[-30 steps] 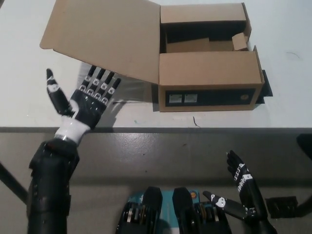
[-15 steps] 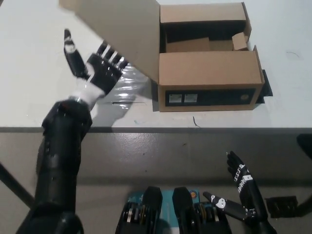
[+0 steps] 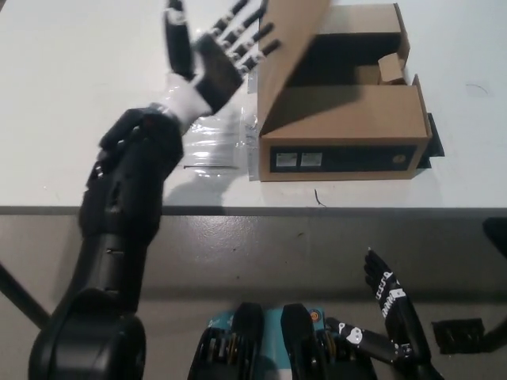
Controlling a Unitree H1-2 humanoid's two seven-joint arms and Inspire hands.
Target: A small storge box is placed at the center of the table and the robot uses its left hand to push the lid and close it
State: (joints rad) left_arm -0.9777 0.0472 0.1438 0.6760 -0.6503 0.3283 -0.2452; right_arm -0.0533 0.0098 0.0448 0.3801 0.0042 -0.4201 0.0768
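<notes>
While the cardboard storage box (image 3: pixel 342 119) sits on the white table (image 3: pixel 71 95), toward the middle and a little to the right in the head view, its lid (image 3: pixel 287 51) stands raised along the box's left side — tilted inward over the opening, not yet down. The left hand (image 3: pixel 212 55) is up against the outer face of that lid, fingers (image 3: pixel 252 36) spread and extended, their tips touching the cardboard near its left edge; it grips nothing, the palm simply flat toward the flap. The forearm behind it runs diagonally from the lower left, crossing the table's front edge.

The box's front wall faces the camera and carries a dark band with two small pale labels (image 3: pixel 299 160) at its left end. A front flap (image 3: pixel 348 107) lies folded over the near part of the opening, and the far part is open and dark inside, with a small cardboard tab (image 3: pixel 390 68) sticking up at the right. A dark strip (image 3: pixel 432 142) shows just beside the box's right end on the table.

A clear plastic sheet (image 3: pixel 214 142) lies flat on the table just left of the box, partly beneath the wrist.

The right hand (image 3: pixel 386 317) rests low at the bottom right, below the table's edge and well apart from the box — fingers apart, holding nothing.
</notes>
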